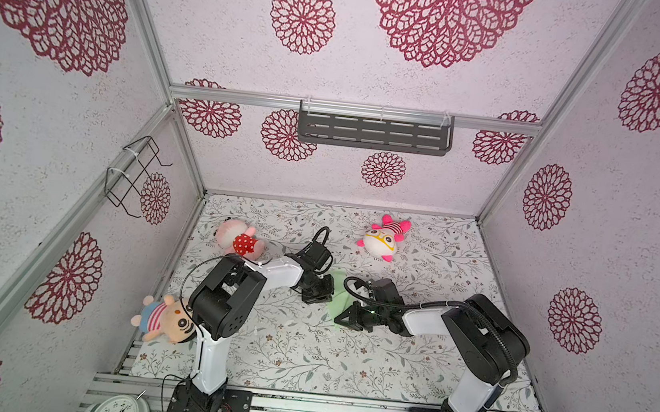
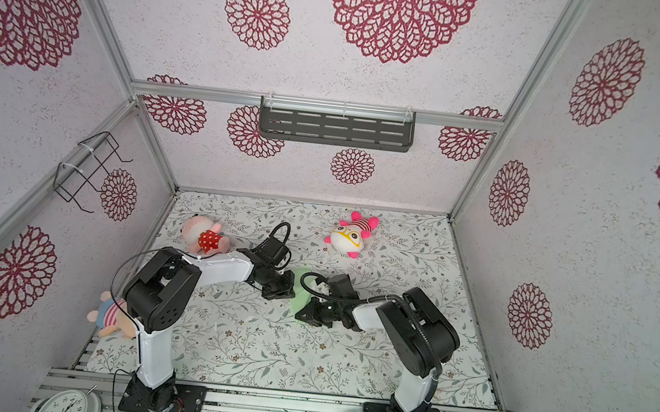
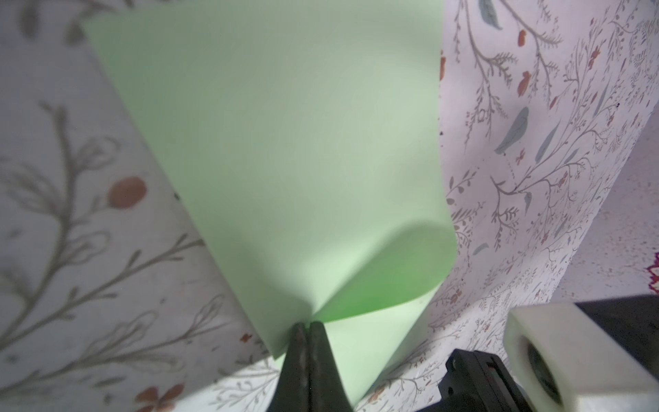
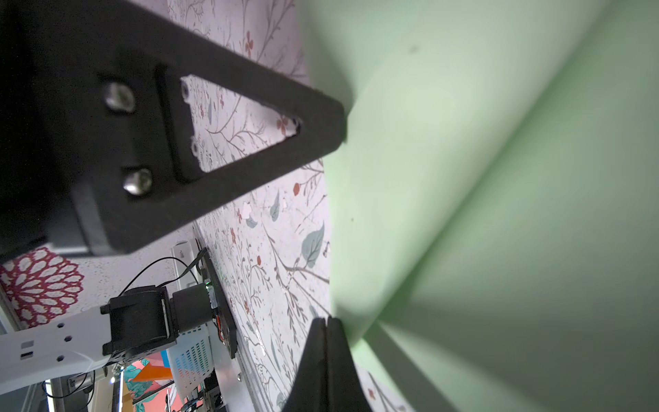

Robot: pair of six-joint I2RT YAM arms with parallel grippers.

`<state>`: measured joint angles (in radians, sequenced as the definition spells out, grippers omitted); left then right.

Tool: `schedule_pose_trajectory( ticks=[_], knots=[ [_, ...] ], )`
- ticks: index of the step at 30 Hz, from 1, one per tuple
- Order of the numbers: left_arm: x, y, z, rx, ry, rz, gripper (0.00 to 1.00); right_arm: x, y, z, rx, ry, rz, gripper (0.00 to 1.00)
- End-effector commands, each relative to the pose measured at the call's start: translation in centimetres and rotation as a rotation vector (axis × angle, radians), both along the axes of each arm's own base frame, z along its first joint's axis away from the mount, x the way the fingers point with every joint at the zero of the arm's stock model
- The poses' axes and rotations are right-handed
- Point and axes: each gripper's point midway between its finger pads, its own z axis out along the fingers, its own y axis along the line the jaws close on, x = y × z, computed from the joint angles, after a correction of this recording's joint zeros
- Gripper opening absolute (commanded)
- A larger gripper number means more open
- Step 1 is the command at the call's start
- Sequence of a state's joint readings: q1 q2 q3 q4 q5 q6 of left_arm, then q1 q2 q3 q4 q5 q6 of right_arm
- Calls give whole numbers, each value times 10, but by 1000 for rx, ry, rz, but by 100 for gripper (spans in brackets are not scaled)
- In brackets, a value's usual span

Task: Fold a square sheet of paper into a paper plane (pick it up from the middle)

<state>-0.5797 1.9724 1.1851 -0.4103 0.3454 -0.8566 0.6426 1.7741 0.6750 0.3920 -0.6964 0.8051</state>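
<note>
The square sheet of paper (image 1: 338, 289) (image 2: 300, 281) is pale mint green and hangs bent between the two grippers at the middle of the floral table. My left gripper (image 1: 328, 297) (image 3: 308, 325) is shut on one edge, where the sheet (image 3: 285, 142) curls over into a loop. My right gripper (image 1: 339, 321) (image 4: 325, 320) is shut on the near end of the sheet (image 4: 463, 142), which shows a straight crease and is lifted off the table. One of the left fingers (image 4: 321, 117) touches the sheet's edge in the right wrist view. The paper plane is out of view.
Three plush toys lie around: a pink one in a red dotted dress (image 1: 239, 239) behind the left arm, a white-and-pink one with yellow glasses (image 1: 383, 237) at the back, and a striped doll (image 1: 166, 319) by the left arm. A clock (image 1: 118, 410) stands at the front left.
</note>
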Motion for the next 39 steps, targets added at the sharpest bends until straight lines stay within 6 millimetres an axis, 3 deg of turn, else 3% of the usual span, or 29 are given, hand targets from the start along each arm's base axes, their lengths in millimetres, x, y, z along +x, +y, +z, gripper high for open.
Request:
schedule_pose_trajectory(
  ticks=[1, 9, 12, 17, 20, 29, 39],
  knots=[
    [-42, 38, -56, 198, 149, 2, 0, -2, 2, 0, 2, -8, 20, 5],
    [-40, 38, -56, 196, 146, 6, 0, -6, -5, -19, -50, 30, 9, 5],
    [-40, 39, -55, 199, 145, 5, 0, -1, -2, -6, -29, 1, 5, 4],
    [-39, 39, -54, 199, 141, 4, 0, 26, -5, 31, 33, -112, -53, 4],
    [-38, 38, -54, 197, 139, 1, 0, 39, -7, 37, 58, -131, -69, 5],
    [-38, 38, -53, 199, 139, 0, 0, 49, -3, 17, 48, -91, -61, 5],
    [-37, 42, -53, 217, 139, 4, 0, 44, -26, -14, -42, -40, -109, 5]
  ],
)
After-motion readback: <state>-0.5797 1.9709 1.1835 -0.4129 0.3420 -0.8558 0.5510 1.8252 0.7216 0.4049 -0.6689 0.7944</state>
